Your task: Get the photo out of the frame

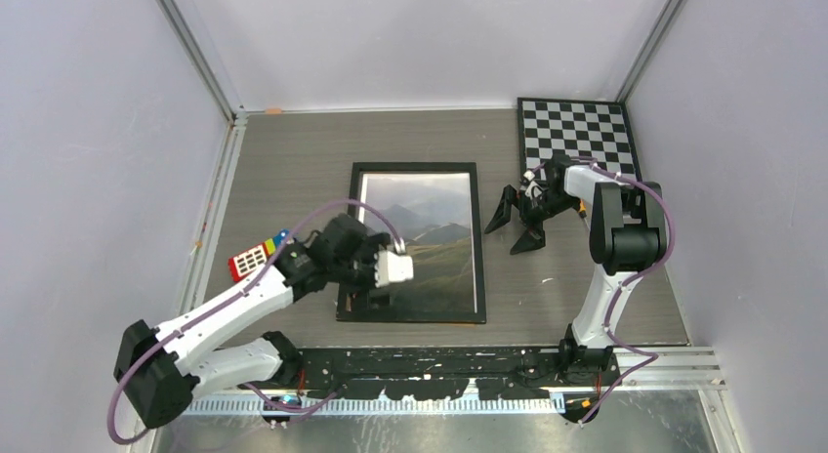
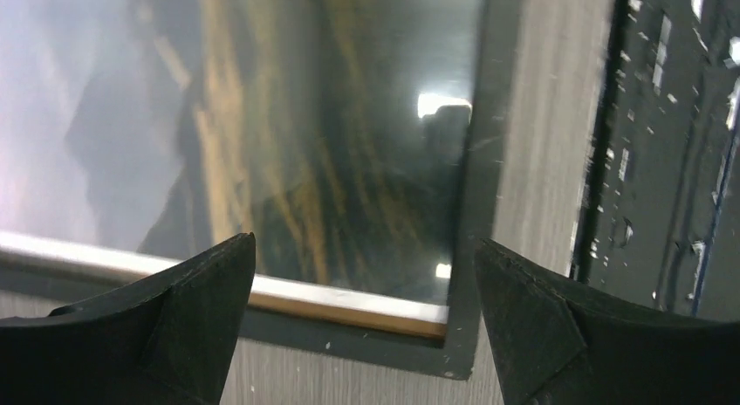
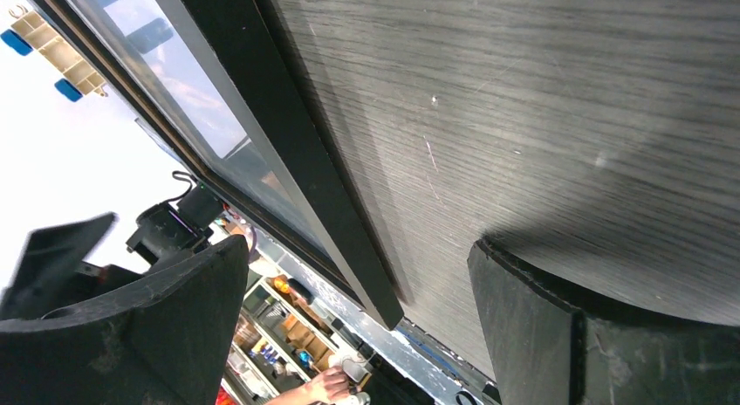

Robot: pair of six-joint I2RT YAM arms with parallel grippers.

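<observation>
Black, thin and rectangular, the glossy-fronted picture frame lies flat and face up on the grey wood-grain table, roughly midway between the two arms. We find the large landscape print of grey mountains, cloudy sky and olive-brown hills seated inside the frame, behind the reflective front, with its thin white border showing along the left and right edges. The left gripper hangs over the near left corner of the frame; its two dark fingers stand spread wide with nothing between them, and neither fingertip touches the frame. The right gripper sits over bare table just beside the frame's right edge, apart from it, its fingers likewise spread wide and empty. From the right wrist view, one fingertip casts a shadow on the table, but contact cannot be confirmed. We note a black-and-white checkered board lying flat at the far right corner of the table, behind the right arm. A small flat object in red, yellow, green and blue lies left of the frame, partly covered by the left arm.
</observation>
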